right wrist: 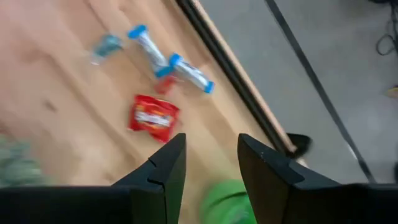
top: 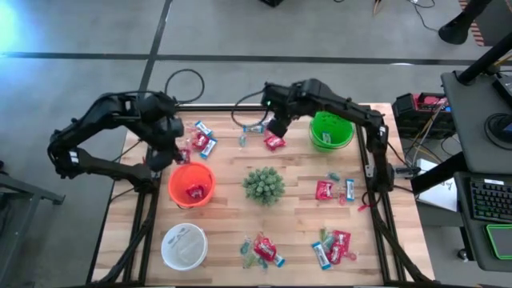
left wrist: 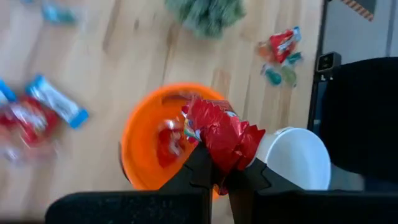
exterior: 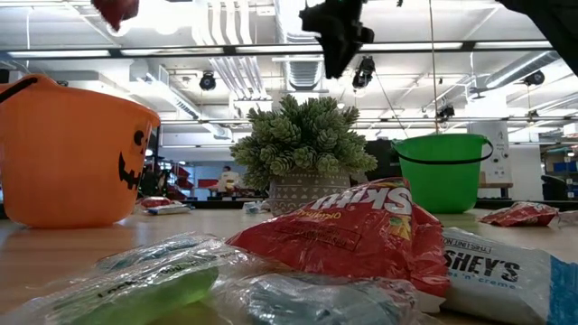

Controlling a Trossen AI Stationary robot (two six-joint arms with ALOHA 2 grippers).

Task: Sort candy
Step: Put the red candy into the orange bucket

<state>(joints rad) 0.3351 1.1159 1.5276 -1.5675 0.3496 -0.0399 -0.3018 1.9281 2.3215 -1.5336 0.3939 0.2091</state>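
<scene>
Fingers on our left gripper (left wrist: pixel 219 177) pinch a red packet (left wrist: pixel 222 134) above the orange bowl (top: pixel 191 183), which already has one red packet inside. Right gripper (right wrist: pixel 208 163) has fingers apart, empty, over a red packet (right wrist: pixel 153 117) near the green bowl (top: pixel 331 130). White bowl (top: pixel 184 245) looks empty. We judge sorting barely started: most candy (top: pixel 334 244) lies scattered on the table (top: pixel 296 216).

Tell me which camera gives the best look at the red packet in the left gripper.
The left wrist view: the red packet sits clamped in the left gripper over the orange bowl. The high view shows it only small, the low view shows only a red blur at top left, and the right wrist view misses it.
</scene>
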